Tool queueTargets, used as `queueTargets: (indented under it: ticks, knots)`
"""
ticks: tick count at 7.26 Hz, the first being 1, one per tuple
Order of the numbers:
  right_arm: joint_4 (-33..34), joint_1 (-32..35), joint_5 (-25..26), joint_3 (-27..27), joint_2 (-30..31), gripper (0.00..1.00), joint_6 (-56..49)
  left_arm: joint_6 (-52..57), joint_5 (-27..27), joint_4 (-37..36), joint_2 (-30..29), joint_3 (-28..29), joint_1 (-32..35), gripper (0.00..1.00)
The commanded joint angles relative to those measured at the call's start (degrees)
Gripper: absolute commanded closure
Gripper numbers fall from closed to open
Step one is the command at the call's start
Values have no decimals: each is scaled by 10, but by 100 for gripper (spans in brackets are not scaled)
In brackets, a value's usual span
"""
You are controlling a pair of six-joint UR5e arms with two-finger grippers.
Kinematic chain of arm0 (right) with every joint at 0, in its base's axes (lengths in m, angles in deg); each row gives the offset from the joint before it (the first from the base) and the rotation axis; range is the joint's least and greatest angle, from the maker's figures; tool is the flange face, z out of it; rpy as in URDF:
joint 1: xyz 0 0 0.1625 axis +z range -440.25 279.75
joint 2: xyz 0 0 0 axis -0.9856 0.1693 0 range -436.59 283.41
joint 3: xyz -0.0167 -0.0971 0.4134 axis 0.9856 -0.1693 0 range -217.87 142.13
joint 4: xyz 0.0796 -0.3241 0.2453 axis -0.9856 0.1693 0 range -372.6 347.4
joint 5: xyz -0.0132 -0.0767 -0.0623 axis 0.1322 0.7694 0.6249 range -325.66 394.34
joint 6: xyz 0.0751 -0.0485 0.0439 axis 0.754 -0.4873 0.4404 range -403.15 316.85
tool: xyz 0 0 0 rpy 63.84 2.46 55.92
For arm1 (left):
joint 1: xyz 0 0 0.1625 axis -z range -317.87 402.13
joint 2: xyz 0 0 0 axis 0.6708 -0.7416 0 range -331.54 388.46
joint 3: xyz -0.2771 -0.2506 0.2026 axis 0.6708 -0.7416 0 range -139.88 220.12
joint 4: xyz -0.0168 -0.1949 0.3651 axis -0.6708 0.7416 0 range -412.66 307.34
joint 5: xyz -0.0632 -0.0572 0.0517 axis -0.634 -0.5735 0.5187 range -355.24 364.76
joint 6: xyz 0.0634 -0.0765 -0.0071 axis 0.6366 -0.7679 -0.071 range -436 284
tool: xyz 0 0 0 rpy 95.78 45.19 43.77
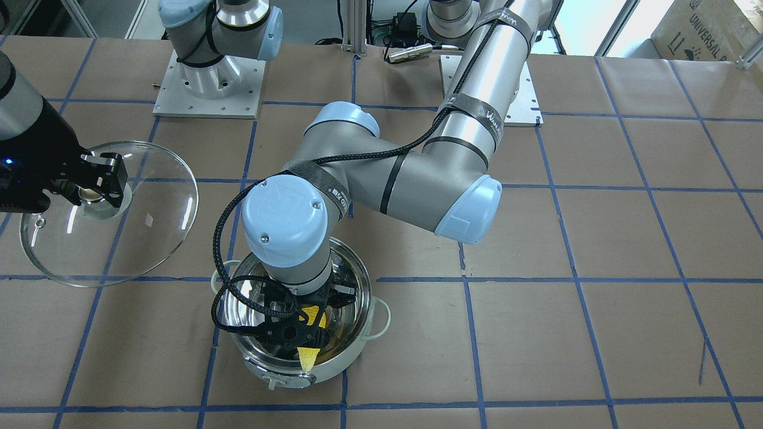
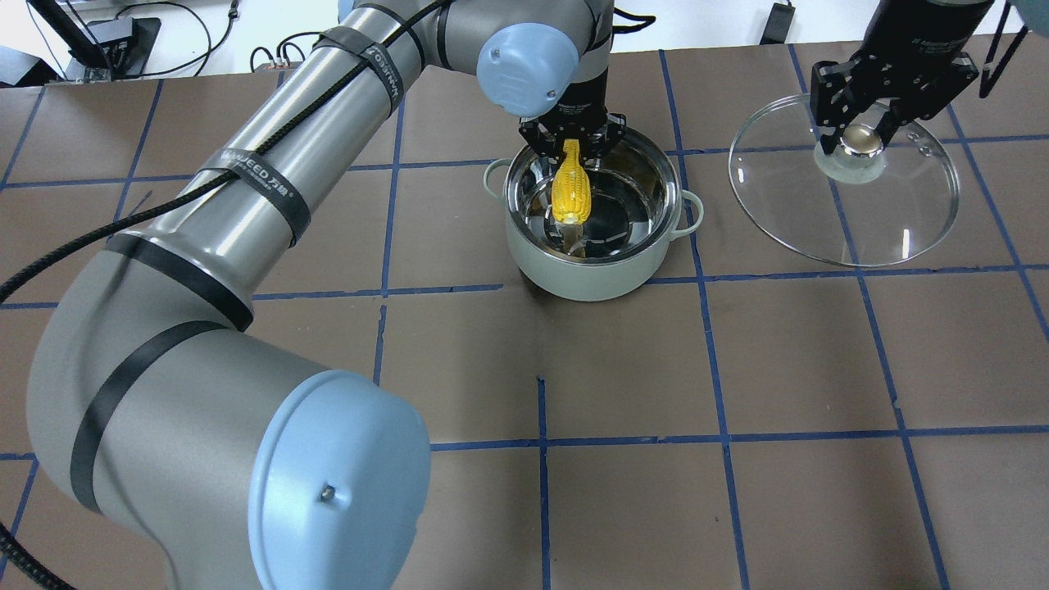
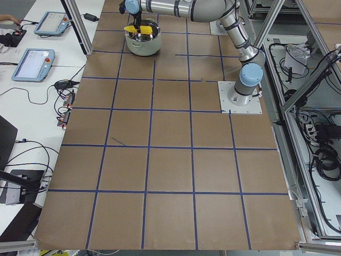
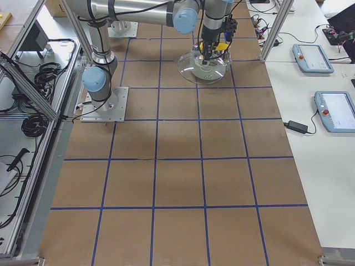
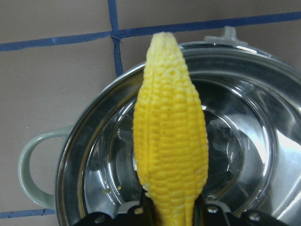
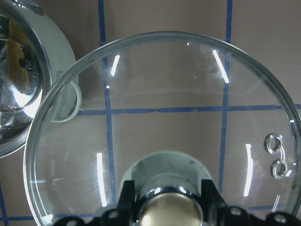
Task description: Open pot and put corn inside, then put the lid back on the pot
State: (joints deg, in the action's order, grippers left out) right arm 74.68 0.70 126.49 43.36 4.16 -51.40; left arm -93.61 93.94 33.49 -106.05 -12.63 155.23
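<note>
The open pot (image 2: 602, 270) stands mid-table, steel inside, pale mint outside; it also shows in the front view (image 1: 351, 351). My left gripper (image 2: 571, 143) is shut on the thick end of the yellow corn (image 2: 570, 190) and holds it over the pot's opening, tip pointing across the pot (image 5: 170, 136) (image 1: 309, 357). My right gripper (image 2: 859, 135) is shut on the knob of the clear glass lid (image 2: 901, 221) and holds the lid beside the pot, off to the robot's right (image 1: 155, 220) (image 6: 164, 122).
Brown table with blue tape grid (image 2: 639, 442). The left arm's big elbow (image 2: 246, 410) fills the near-left of the overhead view. Both arm bases stand on plates at the table's back (image 1: 208, 89). Operator pendants lie on side tables (image 3: 34, 61).
</note>
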Motion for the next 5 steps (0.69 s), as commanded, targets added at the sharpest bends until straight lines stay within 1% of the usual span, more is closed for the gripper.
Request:
queueTargets:
  ticks: [1,2,5]
  knots:
    - [1,0,0,1,-1,69,1,2,1,-1,-9,2,-2,1]
    - [0,0,0,0,0,69,1,22,2,4,2,-2,-4,0]
    - [0,0,0,0,-1,68,0,24,-3,2,-3,5,-4,0]
